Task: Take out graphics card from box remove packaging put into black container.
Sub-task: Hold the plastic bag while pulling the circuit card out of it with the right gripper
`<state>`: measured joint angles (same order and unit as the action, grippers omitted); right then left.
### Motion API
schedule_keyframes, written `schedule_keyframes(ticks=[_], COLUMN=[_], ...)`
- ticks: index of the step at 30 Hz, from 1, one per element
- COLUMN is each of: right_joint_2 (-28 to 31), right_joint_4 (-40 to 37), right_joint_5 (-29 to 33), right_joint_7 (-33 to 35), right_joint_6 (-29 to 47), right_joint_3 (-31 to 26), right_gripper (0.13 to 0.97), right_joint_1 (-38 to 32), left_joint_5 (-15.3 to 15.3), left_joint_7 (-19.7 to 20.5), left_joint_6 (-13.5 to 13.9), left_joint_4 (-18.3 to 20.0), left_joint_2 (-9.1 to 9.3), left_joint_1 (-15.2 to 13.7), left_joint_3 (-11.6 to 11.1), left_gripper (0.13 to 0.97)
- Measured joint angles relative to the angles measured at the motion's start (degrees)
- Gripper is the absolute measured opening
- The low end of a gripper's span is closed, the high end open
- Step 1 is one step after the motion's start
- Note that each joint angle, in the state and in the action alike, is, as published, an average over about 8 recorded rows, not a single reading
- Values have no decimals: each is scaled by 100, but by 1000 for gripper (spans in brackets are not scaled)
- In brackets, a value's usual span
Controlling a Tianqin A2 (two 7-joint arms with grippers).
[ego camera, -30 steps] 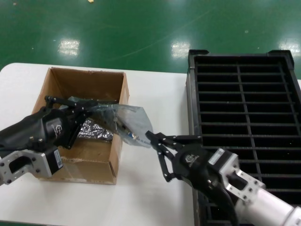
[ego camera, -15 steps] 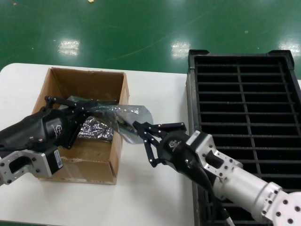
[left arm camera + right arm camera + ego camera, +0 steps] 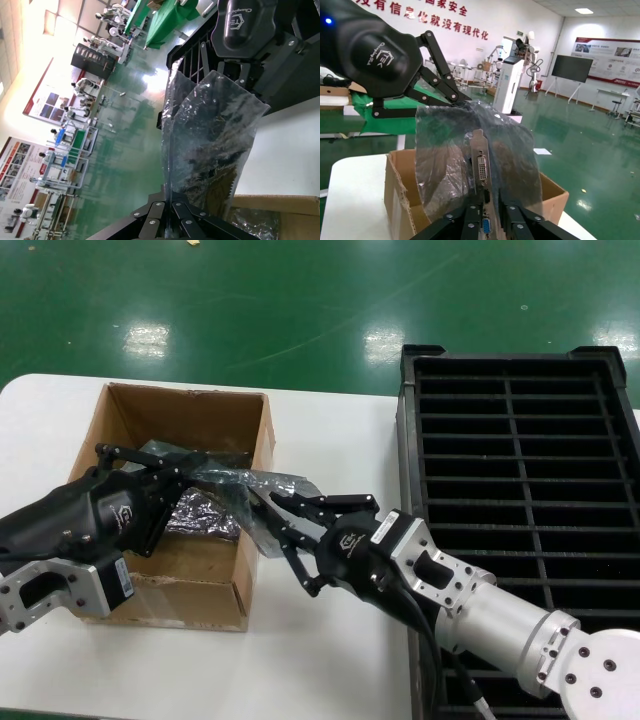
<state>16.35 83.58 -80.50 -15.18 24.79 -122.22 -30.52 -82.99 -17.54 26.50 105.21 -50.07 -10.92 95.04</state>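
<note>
Head view: you have the anti-static bag (image 3: 245,485) lifted over the right wall of the cardboard box (image 3: 150,585), stretched between your two tools. The left tool (image 3: 185,472) is closed on the bag's far-left end; the right tool (image 3: 280,530) sits at its near-right end. The black container (image 3: 520,500) on the right of the white bench (image 3: 330,440) holds nothing you can see.
Left wrist view: your left tool (image 3: 167,212) pinches the bag (image 3: 210,145) by one edge.
Right wrist view: the graphics card (image 3: 481,172) is inside the bag (image 3: 445,160), bracket and ports facing you, with the right tool (image 3: 492,207) slightly open at it.
Progress: lifted out of the box; I judge that unbagging and slotting remain.
</note>
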Motion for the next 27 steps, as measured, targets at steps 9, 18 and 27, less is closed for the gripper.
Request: schedule_keyframes(ticks=[9, 18, 27], right_joint_2=[-156, -467, -736], right_joint_4=[52, -108, -334], right_joint_5=[100, 252, 373], right_joint_7=[69, -66, -140], right_joint_6=[116, 128, 108], right_joint_3=[106, 209, 300], right_gripper=[256, 298, 244], right_joint_1=[92, 45, -8], left_joint_5=[0, 0, 0], left_joint_7=[0, 0, 0], left_joint_6=[0, 0, 0], left_joint_4=[0, 0, 0], left_joint_2=[0, 0, 0], left_joint_1=[0, 0, 0], left_joint_3=[0, 0, 0], left_gripper=[140, 140, 140])
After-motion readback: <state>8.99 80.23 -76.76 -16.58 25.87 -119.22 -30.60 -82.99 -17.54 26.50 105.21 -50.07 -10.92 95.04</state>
